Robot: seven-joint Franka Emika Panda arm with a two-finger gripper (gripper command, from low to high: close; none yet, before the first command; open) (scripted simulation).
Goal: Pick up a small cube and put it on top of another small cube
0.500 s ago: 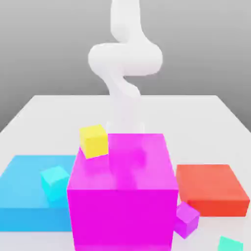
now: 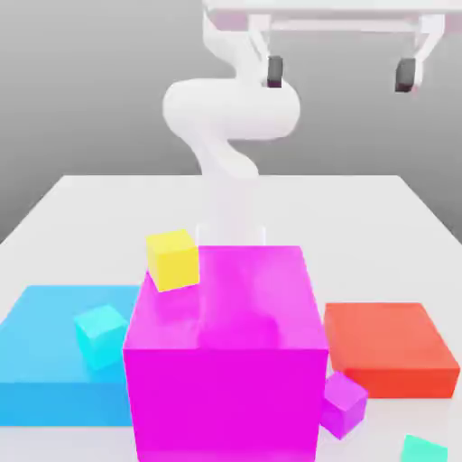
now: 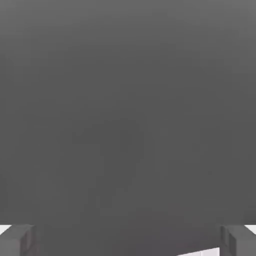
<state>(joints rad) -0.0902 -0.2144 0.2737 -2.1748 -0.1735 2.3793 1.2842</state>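
Before you, a big magenta block (image 2: 226,397) stands between a blue slab (image 2: 63,401), lower left, and a red slab (image 2: 392,347), lower right; your turquoise cube (image 2: 101,337) sits lower left.

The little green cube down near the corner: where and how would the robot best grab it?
Probably from above, with open fingers closing on two opposite upright sides of the green cube. Its flat top looks uncovered, and it sits apart from the purple cube.

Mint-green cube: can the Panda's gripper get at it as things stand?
Probably yes: the gripper is open and empty, and nothing lies on the mint-green cube. The magenta-purple cube sits near but apart.
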